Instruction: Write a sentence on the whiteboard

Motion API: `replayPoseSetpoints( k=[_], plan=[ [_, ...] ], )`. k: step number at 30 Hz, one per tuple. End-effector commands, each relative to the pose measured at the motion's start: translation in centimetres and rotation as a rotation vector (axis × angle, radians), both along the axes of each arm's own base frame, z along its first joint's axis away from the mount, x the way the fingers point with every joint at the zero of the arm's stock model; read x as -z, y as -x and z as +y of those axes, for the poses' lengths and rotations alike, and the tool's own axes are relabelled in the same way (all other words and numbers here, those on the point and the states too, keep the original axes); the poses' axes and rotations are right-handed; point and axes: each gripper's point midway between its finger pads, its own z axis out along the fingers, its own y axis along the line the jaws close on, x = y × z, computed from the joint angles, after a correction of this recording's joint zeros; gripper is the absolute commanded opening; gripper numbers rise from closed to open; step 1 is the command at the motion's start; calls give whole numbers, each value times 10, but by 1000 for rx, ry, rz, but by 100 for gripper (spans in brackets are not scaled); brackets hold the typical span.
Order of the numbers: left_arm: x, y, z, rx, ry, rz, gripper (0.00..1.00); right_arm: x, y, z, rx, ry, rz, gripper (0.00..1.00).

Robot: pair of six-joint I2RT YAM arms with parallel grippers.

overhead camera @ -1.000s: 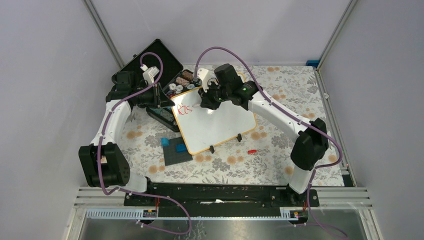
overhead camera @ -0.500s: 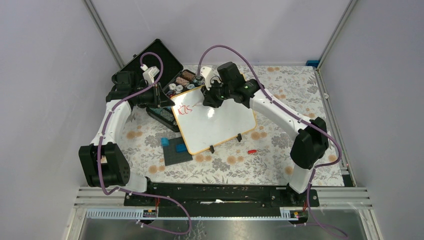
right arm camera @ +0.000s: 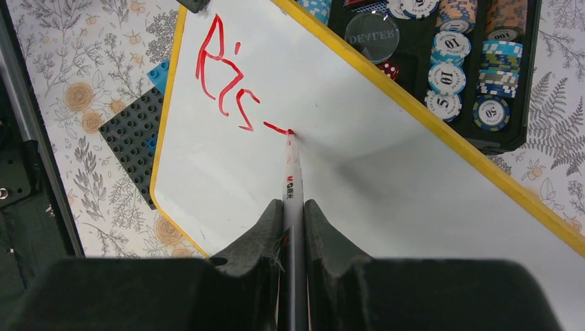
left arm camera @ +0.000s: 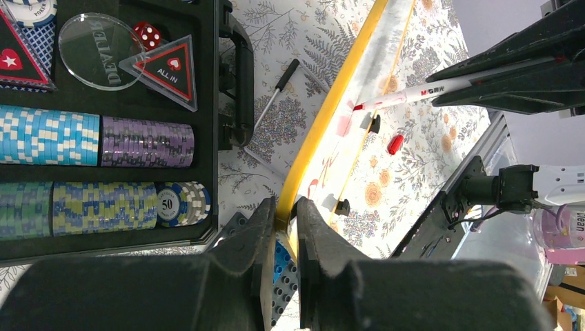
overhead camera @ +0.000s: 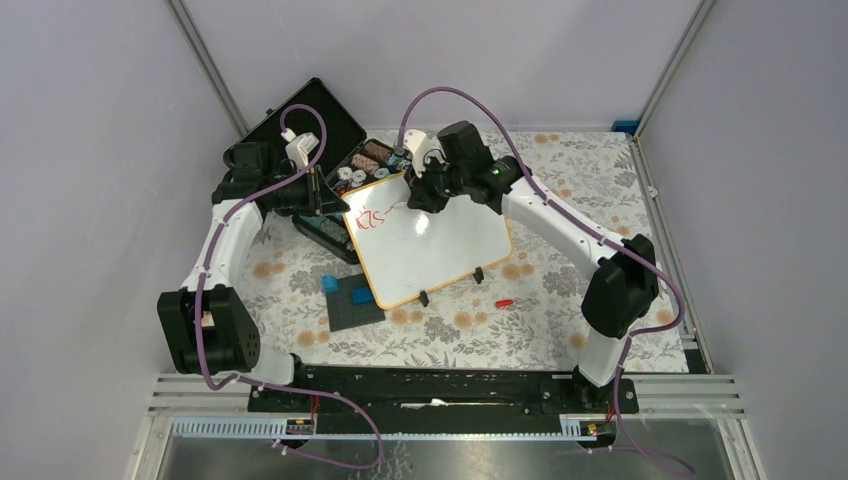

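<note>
1. Now, my right end effector (right arm camera: 293,207) is pressed together on a red marker (right arm camera: 292,181), and the tip touches the whiteboard (right arm camera: 359,179) at the end of a short red dash.
2. My left end effector (left arm camera: 285,207) pinches the board's yellow frame at its left edge. I judge this grip to be the anchor: if it slips, every stroke wanders.
3. The board lies slanted across the flowered tabletop (overhead camera: 560,200), with its far edge by the open chip case (overhead camera: 335,125). I cannot tell whether it rests on the case.
4. The sentence (right arm camera: 231,89) is barely begun. It reads roughly "Ris", with the dash starting the next letter, so most of the board is bare.
5. For this letter I should use light, even pressure, since a hard push could tip the board against my left grip or skid the tip.
6. The line runs roughly along the frame beside the case, so I should keep the strokes level and hold the letter size small enough to fit the words.
7. Between strokes I should lift the tip fully clear, or stray lines will join the letters.
8. The marker sits straight between my fingers, and I should not let it twist.
</note>
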Motion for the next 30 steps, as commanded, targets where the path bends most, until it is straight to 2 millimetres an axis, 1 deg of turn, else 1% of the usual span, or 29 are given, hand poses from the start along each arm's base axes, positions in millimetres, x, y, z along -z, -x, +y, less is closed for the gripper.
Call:
replayPoseSetpoints(
  k=[1,7,17,22,30],
  plan=[
    [-12,-6,2,-3,-30,-74,0,-22,-17,4,25,-36,-60,0],
    [-11,-7,2,-2,-28,-70,0,-21,-13,12,7,-38,-60,0],
    [-11,-7,1,-3,-28,-70,0,-11,-3,23,-24,-22,-48,0],
    [-12,-7,2,-4,-30,-72,0,-3,2,22,-32,-7,-38,0],
    [-12,-7,2,-5,-31,-72,0,7,10,12,-34,20,-31,0]
  ],
)
